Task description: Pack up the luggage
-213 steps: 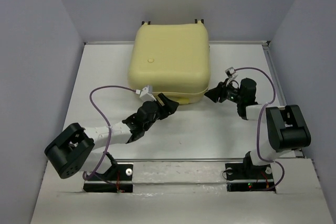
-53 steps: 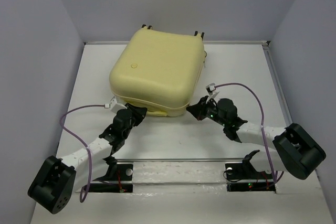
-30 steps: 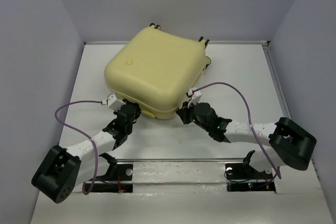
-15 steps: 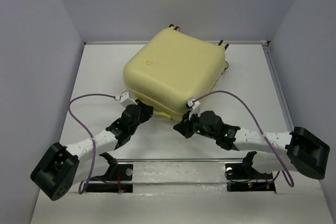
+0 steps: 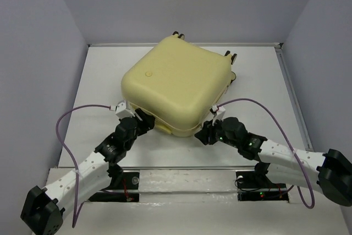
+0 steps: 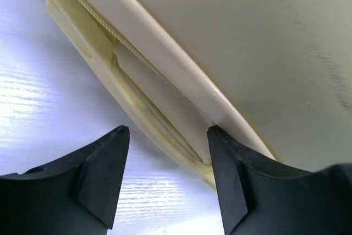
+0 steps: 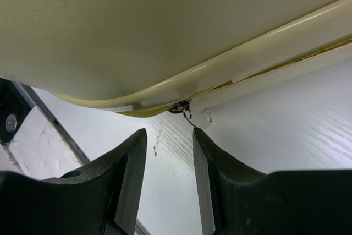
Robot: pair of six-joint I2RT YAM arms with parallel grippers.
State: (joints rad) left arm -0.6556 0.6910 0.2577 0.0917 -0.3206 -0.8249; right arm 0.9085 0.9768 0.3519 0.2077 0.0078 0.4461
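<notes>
Luggage [image 5: 179, 83] sits just ahead of L tool [image 5: 144, 118] & R tool [image 5: 204, 134], both agape.

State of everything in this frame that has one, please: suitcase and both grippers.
luggage: shut, lying flat on the table, askew.
left gripper: open, empty, at the luggage's near edge.
right gripper: open, empty, by the zipper pull.
zipper pull: hanging loose at the seam.

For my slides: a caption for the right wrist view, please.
Open right tool facing the luggage seam, a small metal tab hanging just ahead.
</notes>
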